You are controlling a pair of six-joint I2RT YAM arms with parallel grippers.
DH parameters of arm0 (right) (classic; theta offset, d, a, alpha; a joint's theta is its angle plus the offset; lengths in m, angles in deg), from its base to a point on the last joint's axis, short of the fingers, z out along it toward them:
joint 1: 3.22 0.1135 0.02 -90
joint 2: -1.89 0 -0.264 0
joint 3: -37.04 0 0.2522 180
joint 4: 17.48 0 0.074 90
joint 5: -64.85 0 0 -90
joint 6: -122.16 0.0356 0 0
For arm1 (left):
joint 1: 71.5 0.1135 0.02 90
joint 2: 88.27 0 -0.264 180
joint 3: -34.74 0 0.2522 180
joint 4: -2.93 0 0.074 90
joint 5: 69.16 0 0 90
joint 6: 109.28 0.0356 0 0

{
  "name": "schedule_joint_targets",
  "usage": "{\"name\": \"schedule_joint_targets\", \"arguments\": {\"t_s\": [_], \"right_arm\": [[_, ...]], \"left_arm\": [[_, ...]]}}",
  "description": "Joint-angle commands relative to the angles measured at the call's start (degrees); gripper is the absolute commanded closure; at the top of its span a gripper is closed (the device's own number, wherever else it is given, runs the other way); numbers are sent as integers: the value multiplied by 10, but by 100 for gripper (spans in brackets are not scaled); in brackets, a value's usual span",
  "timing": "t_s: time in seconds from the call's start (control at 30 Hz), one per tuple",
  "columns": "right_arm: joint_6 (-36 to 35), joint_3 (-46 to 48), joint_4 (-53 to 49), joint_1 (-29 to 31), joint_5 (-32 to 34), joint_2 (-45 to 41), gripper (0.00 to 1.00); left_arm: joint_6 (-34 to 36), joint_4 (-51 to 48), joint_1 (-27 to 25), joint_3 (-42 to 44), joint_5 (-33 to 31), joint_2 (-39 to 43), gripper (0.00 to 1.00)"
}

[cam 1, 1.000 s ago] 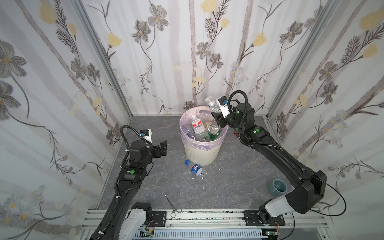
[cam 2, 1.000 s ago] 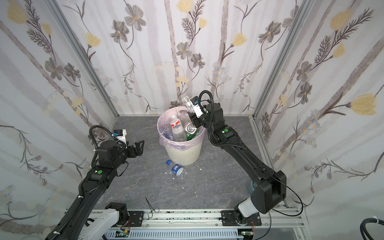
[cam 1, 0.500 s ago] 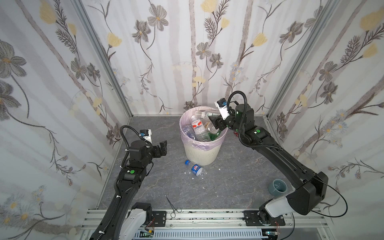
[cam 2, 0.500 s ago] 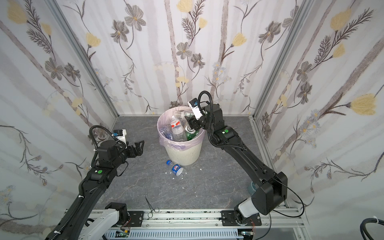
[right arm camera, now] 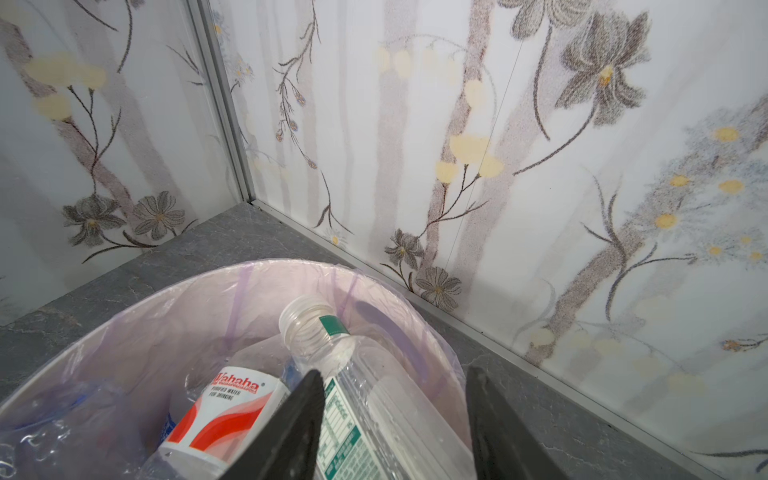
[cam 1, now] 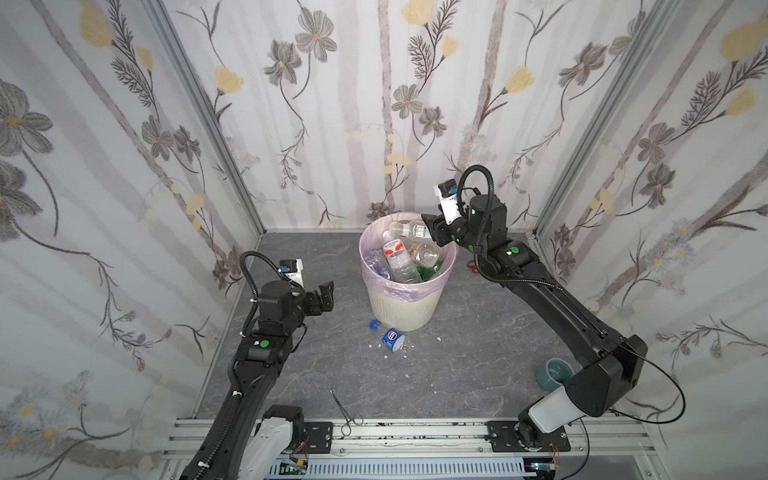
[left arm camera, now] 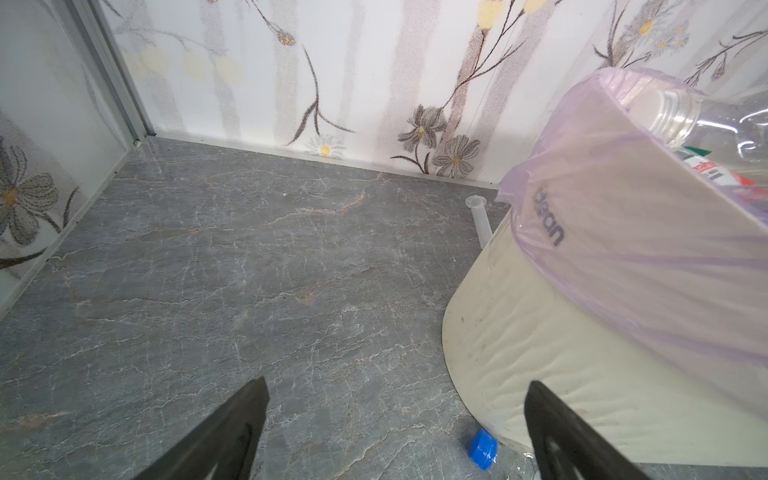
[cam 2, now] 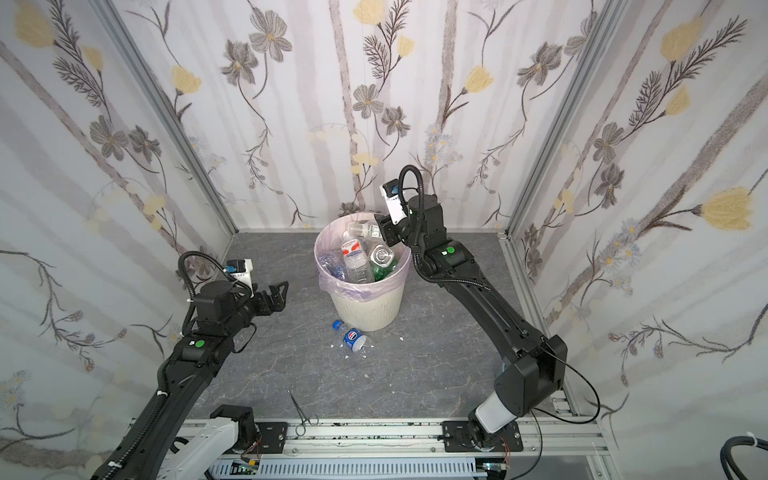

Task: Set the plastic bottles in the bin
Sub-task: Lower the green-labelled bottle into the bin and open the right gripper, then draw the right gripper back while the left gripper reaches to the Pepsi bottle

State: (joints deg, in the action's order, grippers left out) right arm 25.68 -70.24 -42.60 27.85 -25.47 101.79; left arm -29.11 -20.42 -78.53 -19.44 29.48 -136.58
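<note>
Nearly done: right end effector [cam 1: 432, 230] pinched a clear bottle [cam 1: 407, 229] over the bin [cam 1: 401, 309]; blue-capped bottle [cam 1: 390, 336] lay beyond spread left end effector [cam 1: 326, 296].

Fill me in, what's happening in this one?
The robot is clearing plastic bottles into the bin, which is piled high with them. The right gripper is over the far rim, closed around a clear green-labelled bottle lying on top of the pile. The left gripper hangs open and empty above the table, to the bin's left. One blue-labelled bottle lies on the table in front of the bin.
</note>
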Motion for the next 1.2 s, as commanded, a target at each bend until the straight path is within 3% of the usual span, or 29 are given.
{"name": "schedule_joint_targets", "arguments": {"t_s": [0.0, 0.53, 0.97, 1.17], "right_arm": [[11, -11, -38, 0, 22, 15, 46], [23, -10, -93, -1, 24, 27, 48], [47, 29, -52, 0, 0, -73, 41], [73, 129, 1, 0, -24, -170, 38]], "left_arm": [[-7, 20, 1, 0, 6, 2, 2], [-7, 22, 3, 1, 17, -11, 2], [-6, 30, 3, 2, 57, -21, 2], [-11, 34, -5, 6, 95, -39, 2]]}}
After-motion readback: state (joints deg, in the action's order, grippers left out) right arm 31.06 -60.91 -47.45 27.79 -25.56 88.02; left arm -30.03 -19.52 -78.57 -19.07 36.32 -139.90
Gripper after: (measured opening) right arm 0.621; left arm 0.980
